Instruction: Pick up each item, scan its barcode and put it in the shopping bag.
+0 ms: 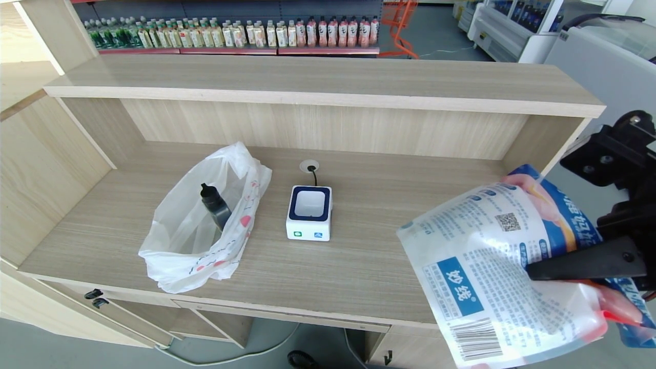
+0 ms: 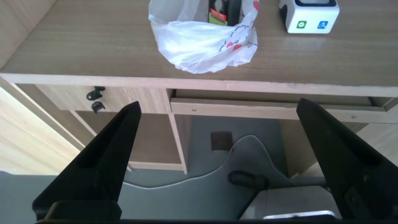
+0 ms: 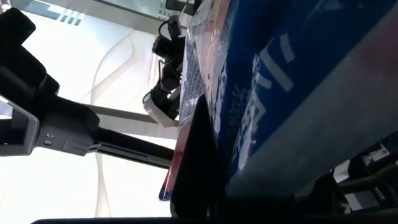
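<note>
My right gripper (image 1: 589, 264) is shut on a large white and blue pouch (image 1: 492, 266), held in the air off the counter's front right corner, its barcode side toward the head camera. The same pouch (image 3: 292, 106) presses against one dark finger (image 3: 199, 168) in the right wrist view. A white scanner (image 1: 309, 212) with a dark-framed window sits mid-counter. The white shopping bag (image 1: 205, 225) lies open to its left with a black bottle (image 1: 215, 205) inside. My left gripper (image 2: 217, 162) is open, low in front of the counter, facing the shopping bag (image 2: 205, 37) and scanner (image 2: 309, 15).
The wooden counter (image 1: 359, 266) has side walls and a raised back ledge (image 1: 318, 82). A cable grommet (image 1: 309, 165) sits behind the scanner. A drawer (image 2: 273, 107) stands slightly open under the counter's front edge. Shelves of drink bottles (image 1: 230, 33) stand far behind.
</note>
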Motion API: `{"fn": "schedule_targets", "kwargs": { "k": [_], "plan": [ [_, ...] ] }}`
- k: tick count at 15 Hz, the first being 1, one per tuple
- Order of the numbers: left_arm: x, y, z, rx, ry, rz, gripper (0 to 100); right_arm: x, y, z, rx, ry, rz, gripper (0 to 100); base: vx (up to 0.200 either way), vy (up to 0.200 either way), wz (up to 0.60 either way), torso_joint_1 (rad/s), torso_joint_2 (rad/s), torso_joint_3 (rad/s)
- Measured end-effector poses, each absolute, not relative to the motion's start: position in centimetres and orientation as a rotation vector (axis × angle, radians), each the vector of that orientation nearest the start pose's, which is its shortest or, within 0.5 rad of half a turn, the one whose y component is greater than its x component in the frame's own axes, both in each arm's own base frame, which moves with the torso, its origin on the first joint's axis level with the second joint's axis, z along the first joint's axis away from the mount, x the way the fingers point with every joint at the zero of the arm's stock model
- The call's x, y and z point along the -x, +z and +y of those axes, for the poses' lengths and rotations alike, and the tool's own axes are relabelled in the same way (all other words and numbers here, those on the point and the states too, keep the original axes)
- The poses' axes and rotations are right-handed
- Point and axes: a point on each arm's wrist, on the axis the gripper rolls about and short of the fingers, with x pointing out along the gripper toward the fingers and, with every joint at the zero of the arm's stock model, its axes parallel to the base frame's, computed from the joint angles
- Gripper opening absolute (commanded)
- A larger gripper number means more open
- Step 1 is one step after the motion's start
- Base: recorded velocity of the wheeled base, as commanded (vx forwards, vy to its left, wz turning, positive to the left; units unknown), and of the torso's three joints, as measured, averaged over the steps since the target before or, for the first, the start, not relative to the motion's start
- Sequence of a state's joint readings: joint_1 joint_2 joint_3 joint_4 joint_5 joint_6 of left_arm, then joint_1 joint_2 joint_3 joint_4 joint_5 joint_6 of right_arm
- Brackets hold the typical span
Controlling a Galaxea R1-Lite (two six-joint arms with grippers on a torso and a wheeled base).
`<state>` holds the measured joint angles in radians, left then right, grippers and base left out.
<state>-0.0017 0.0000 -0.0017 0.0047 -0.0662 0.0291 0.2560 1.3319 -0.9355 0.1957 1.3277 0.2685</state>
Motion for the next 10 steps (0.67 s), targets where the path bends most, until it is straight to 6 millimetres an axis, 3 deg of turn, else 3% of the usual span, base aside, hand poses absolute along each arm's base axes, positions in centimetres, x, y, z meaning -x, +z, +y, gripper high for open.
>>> {"fn": "schedule_targets", "kwargs": {
  "k": [3,6,8,10],
  "plan": [
    [2.3,7.5,-0.1,-0.029,-0.068,0.002,100,-18.0,24.5,6.9,-0.449,1.458,0.683,0,0.000,0.000,0.00,0.000,0.00,0.000],
    [2.3,7.5,-0.1,-0.029,-0.068,0.002,100,-18.6,23.6,6.4,0.009,1.329,0.378,0,0.000,0.000,0.00,0.000,0.00,0.000],
    [2.3,7.5,-0.1,-0.029,-0.067,0.002,100,-19.3,23.1,4.1,0.299,1.084,0.287,0,0.000,0.000,0.00,0.000,0.00,0.000],
    [2.3,7.6,-0.1,-0.029,-0.068,0.002,100,-19.1,23.6,2.4,0.441,0.851,0.288,0,0.000,0.000,0.00,0.000,0.00,0.000]
  ]
}}
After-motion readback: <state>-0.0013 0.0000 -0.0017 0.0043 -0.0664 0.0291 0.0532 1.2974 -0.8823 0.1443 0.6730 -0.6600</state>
